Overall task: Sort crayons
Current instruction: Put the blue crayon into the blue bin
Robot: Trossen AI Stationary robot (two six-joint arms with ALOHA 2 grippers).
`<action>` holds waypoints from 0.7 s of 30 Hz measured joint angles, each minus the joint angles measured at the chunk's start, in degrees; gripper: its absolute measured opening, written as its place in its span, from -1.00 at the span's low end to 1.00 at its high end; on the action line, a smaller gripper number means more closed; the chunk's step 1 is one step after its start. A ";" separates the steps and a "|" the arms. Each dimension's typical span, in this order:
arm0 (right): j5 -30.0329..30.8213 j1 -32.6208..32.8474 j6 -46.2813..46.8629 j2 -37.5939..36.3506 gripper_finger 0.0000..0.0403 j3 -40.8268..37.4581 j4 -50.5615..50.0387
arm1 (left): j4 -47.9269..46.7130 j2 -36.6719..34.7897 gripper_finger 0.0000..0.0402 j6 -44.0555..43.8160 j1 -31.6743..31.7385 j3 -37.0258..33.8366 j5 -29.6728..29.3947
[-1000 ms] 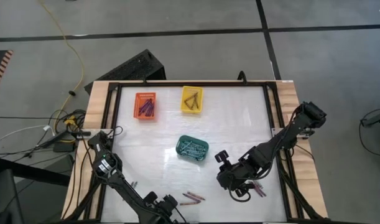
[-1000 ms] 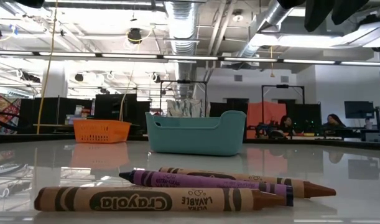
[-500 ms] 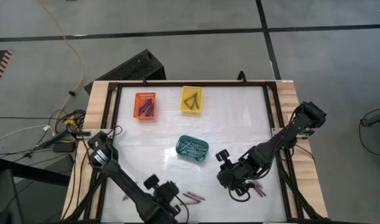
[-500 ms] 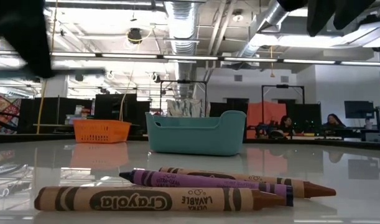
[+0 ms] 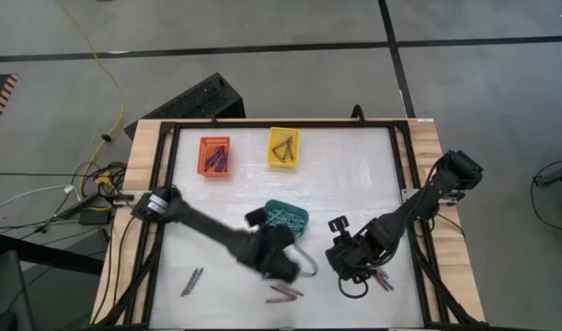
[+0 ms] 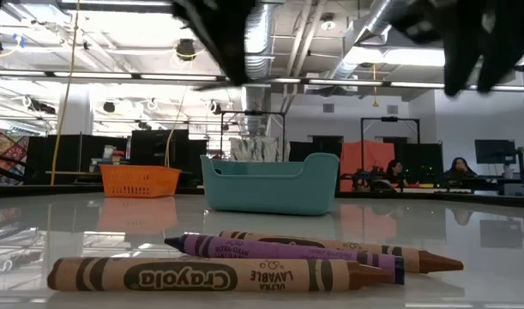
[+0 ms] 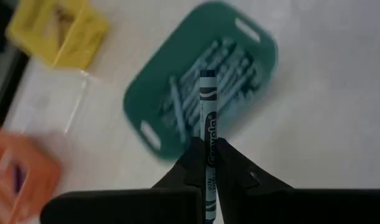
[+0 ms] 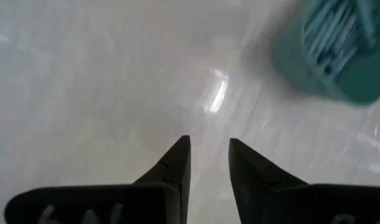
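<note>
My left gripper [image 7: 209,158] is shut on a teal-grey crayon [image 7: 207,106] and hangs above the near side of the teal basket [image 7: 196,93], which holds several like crayons. In the high view this gripper [image 5: 276,248] stands just near of that basket [image 5: 288,213]. My right gripper [image 8: 208,155] is open over bare table, right of the basket. Loose crayons lie flat near the table's front edge: a brown one [image 6: 219,275], a purple one [image 6: 279,251] and another brown one [image 6: 347,247]. My left gripper pinches the teal-grey crayon's labelled shaft [image 7: 209,144] between its two fingers. The crayon lies along the fingers, its tip running back between them and its rear end pointing ahead, slanting down toward the teal basket. It is lifted clear of the table.
An orange basket [image 5: 216,156] with purple crayons and a yellow basket [image 5: 283,147] with brown ones stand at the far side. More crayons lie at the near left [image 5: 190,280] and by my right gripper [image 5: 382,279]. A black frame [image 5: 281,124] borders the table.
My left gripper has risen from the table's near edge and swung toward the right and far side, up to the teal basket, rolling its wrist on the way. My right gripper has sunk a little.
</note>
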 joint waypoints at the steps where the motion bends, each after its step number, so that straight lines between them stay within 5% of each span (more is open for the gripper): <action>1: 0.00 0.00 1.03 0.01 -0.49 -1.00 -0.04 | 2.11 0.00 -1.00 3.48 1.55 -0.08 1.25; 8: 0.73 2.83 9.34 -2.29 -0.49 -6.40 -0.54 | 9.94 -0.03 -1.00 19.99 11.14 -1.32 9.17; 21: 9.90 12.47 26.60 -16.11 -0.49 -13.21 -3.57 | 22.69 0.00 -1.00 30.94 21.05 -12.95 20.96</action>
